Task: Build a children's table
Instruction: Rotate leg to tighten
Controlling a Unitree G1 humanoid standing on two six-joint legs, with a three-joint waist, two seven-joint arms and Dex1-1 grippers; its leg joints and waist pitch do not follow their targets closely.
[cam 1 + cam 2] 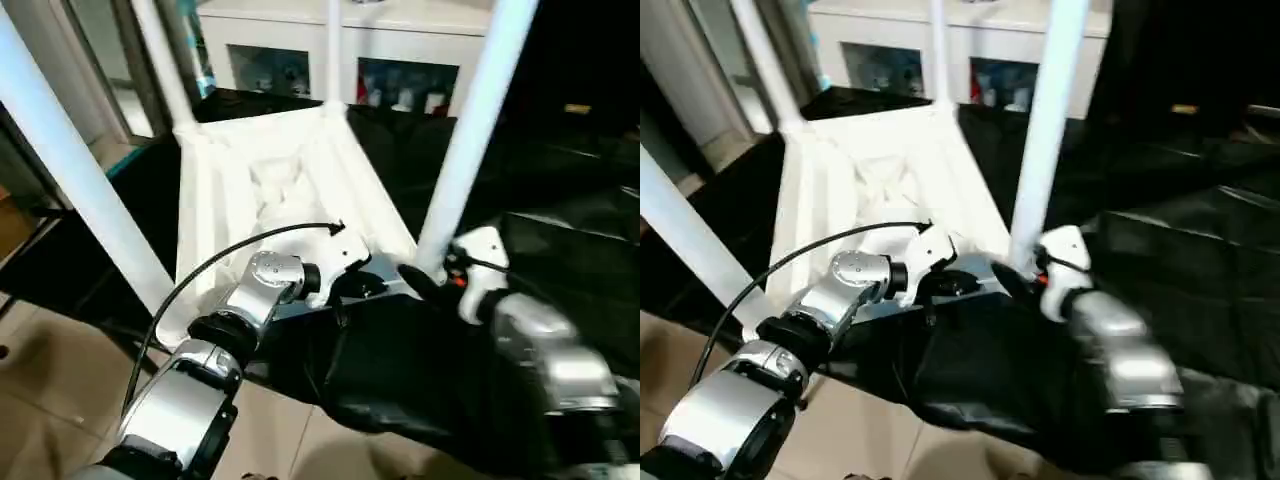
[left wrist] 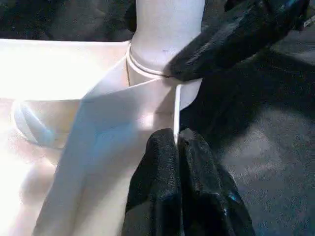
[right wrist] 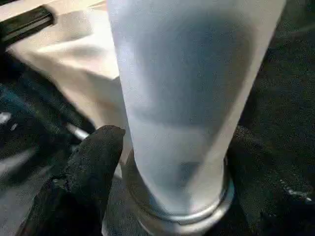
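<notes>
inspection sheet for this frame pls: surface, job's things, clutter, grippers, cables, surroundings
Surface: black cloth over the work area.
Job's things: white tabletop lies underside up; four legs stand in its corner sockets, the near-right leg between the grippers.
Clutter: nothing seen.
Grippers: left gripper shut on the tabletop's thin rim by the near-right socket; right gripper straddles that leg's base, one finger beside it, grip cannot be told.
Cables: black cable arcs over the left forearm.
Surroundings: white cabinet with glass doors behind; tiled floor near left.
</notes>
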